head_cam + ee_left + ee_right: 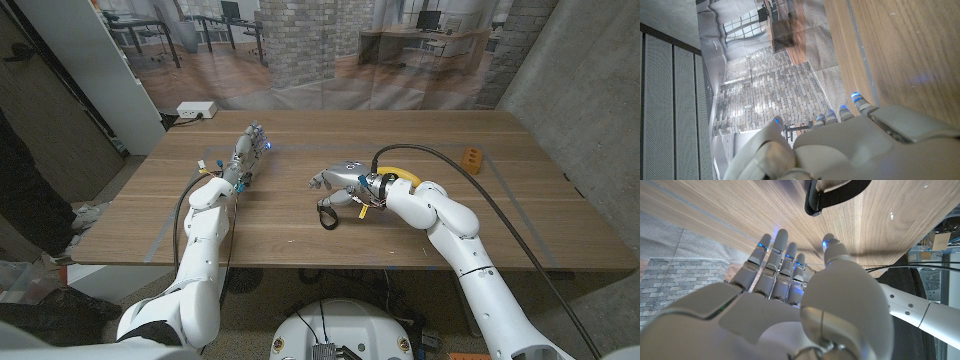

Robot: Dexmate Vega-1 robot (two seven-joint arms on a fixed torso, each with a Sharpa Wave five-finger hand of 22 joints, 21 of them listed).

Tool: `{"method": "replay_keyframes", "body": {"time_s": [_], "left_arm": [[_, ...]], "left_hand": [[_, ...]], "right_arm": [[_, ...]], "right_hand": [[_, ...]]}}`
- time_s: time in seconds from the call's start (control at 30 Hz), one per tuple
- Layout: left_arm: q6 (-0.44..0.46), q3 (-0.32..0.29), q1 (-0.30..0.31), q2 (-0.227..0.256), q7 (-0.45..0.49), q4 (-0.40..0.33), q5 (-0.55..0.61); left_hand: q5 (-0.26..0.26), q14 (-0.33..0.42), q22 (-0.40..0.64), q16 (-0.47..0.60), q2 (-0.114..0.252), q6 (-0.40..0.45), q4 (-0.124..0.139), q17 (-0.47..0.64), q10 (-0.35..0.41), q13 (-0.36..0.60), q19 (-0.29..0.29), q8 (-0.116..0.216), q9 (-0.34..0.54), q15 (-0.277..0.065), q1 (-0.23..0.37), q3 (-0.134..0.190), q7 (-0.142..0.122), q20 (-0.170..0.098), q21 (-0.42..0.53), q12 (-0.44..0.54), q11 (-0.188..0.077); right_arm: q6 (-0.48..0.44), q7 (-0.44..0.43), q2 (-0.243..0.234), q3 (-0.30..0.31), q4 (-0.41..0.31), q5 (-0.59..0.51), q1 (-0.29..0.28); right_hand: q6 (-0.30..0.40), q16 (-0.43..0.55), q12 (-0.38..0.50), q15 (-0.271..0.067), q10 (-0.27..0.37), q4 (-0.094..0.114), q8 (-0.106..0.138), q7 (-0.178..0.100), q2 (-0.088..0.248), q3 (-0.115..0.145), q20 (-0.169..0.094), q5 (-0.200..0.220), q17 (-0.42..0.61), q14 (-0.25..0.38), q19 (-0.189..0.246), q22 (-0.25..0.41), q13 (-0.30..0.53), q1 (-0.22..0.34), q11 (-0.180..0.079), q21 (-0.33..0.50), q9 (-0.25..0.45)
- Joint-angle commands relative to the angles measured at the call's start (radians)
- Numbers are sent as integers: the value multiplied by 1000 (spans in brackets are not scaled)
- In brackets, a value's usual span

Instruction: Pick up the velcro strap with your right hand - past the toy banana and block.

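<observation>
My left hand (247,150) sits on the left half of the wooden table (520,215), out ahead of my white forearm. Its fingers (856,98) are stretched out straight and together, blue lights glowing at the tips, and nothing is in them. From my left wrist I see them pointing past the table's far edge toward the printed brick-wall backdrop (330,40). Beyond that hand, at the table's far left corner, a small white box (196,109) lies on the wood; I can read no writing on it.

Near the middle of the table lies the velcro strap (331,206), a black loop curled on the wood, just on the near side of my right hand (340,180). That hand hovers over or rests on the wood right beside it, and I cannot tell whether they touch. In the right wrist view the strap (832,194) shows dark on the outside and pale on the inside, just past my fingertips (781,236), which are extended, slightly spread and closed on nothing.

A yellow toy banana (393,174) curves behind my right wrist, partly hidden by it. Further right, near the table's far right edge, stands a small orange block (471,159). No brand, label or lettering is legible on any of these things.
</observation>
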Motion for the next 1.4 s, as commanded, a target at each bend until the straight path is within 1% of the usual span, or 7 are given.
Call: {"method": "replay_keyframes", "body": {"time_s": [0.03,0.27,0.37,0.5,0.97,1.13,1.4], "left_arm": [[-8,-3,-16,3,-2,25,6],[-13,-6,-23,3,-2,37,9],[-13,-7,-25,3,-2,40,10],[-17,-8,-31,3,-1,49,12],[-32,-11,-53,5,-4,86,20],[-30,-11,-55,3,-5,88,22],[-27,-8,-54,2,-3,81,29]], "left_hand": [[4,-219,5,3,1,-118,-2,4,-177,5,-113,2,2,3,8,-5,6,0,-4,2,2],[4,-220,5,3,1,-118,-2,4,-178,5,-113,2,2,3,8,-6,5,0,-6,2,0],[4,-219,5,3,0,-119,-2,4,-177,5,-113,2,2,4,8,-6,5,1,-6,2,4],[4,-219,5,4,0,-119,-2,4,-178,5,-113,2,2,4,8,-7,5,0,-7,2,2],[4,-220,5,4,0,-119,-2,4,-178,5,-112,3,2,3,8,-9,5,0,-10,3,2],[4,-221,6,3,0,-119,-2,4,-179,5,-112,3,2,4,8,-10,5,1,-11,2,2],[4,-221,6,4,0,-120,-2,4,-180,5,-112,2,2,3,8,-11,5,0,-13,2,0]], "right_arm": [[-9,-11,-6,-9,23,-8,10],[-10,-30,-9,-18,42,-22,21],[-16,-42,-8,-21,50,-30,24],[-15,-48,-12,-25,60,-33,29],[-19,-39,-22,-26,78,-25,36],[-23,-49,-22,-27,85,-29,33],[-23,-61,-27,-26,88,-28,28]], "right_hand": [[2,-4,0,-126,5,8,-2,-2,0,1,-2,6,3,4,-2,4,2,14,-1,7,3],[-11,-4,-6,-129,-10,8,-8,-6,-3,-5,-4,7,12,-6,-8,4,4,16,-4,7,3],[-15,7,-8,-131,-14,8,-9,-9,-10,-15,-9,5,28,-17,-15,4,6,18,-10,5,4],[-19,9,-8,-133,-16,8,-11,-9,-11,-20,-13,6,36,-21,-18,4,7,20,-12,6,4],[-19,-5,-9,-133,-16,6,-11,-9,-10,-19,-13,16,31,-15,-12,4,10,35,-10,12,5],[-20,-8,-9,-133,-16,8,-11,-12,-11,-21,-14,19,31,-14,-14,4,11,35,-14,13,5],[-19,-10,-9,-132,-16,10,-10,-11,-13,-26,-12,22,34,-12,-13,4,13,36,-14,16,6]]}}
